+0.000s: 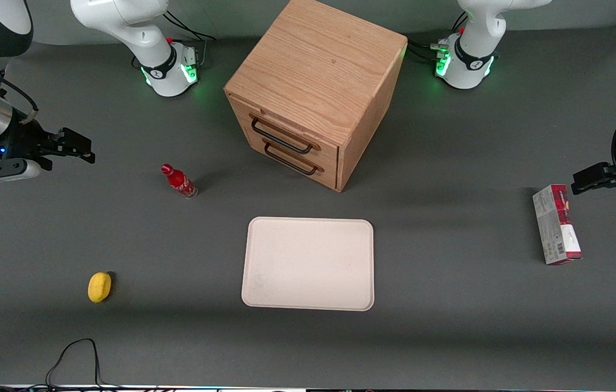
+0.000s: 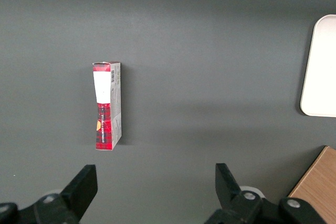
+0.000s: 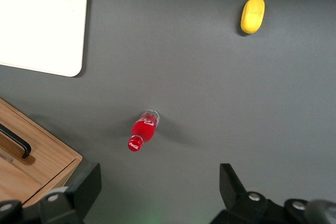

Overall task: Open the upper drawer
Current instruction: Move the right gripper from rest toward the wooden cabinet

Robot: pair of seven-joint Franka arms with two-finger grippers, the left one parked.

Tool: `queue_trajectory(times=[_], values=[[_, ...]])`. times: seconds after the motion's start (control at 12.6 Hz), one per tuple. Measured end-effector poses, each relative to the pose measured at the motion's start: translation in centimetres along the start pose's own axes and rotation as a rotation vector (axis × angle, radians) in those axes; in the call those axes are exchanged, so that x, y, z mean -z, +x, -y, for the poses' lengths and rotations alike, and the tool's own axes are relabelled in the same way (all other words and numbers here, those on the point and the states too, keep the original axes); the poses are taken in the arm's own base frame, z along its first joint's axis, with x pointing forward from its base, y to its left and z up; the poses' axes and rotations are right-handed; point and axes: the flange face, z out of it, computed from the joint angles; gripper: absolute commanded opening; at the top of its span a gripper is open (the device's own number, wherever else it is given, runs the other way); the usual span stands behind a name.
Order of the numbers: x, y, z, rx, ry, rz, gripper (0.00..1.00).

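Plainly visible on a dark grey counter (image 1: 449,337): an oak cube cabinet (image 1: 316,71) near the edge where the arm bases stand, about midway between the counter's two ends, turned at an angle to the edges. Two stacked drawers in its front face; upper drawer (image 1: 286,134) fully shut, flush with the cabinet, black wire handle (image 1: 281,139) lying horizontal along the drawer's width. Front facing diagonally, toward the working arm's end and the camera-side edge. Long axis of drawer and handle running slantwise to every counter edge.

Gripper (image 1: 71,148) hovering high near the working arm's end, well apart from the cabinet, fingers spread wide, holding nothing.

Elsewhere: red bottle (image 1: 179,182) upright between gripper and cabinet, beige tray (image 1: 308,264) nearer the camera-side edge, yellow lemon (image 1: 99,287) toward the camera-side corner at the working arm's end, red-and-grey box (image 1: 556,224) toward the parked arm's end.

Likely hazards: clipping the bottle on the approach; hooking the identical lower handle (image 1: 291,162) just beneath; pulling off the drawer's slanted axis and dragging the whole cabinet instead.
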Motion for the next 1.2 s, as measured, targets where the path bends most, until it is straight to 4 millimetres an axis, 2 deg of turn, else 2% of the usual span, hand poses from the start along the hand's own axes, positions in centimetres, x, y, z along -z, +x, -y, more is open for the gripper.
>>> queue_trajectory(times=[0.32, 0.8, 1.2], values=[[-0.39, 0.09, 0.19, 0.003, -0.001, 0.028, 1.00], [0.16, -0.13, -0.14, -0.004, 0.000, 0.060, 1.00], [-0.44, 0.26, -0.17, -0.006, -0.001, 0.071, 1.00]])
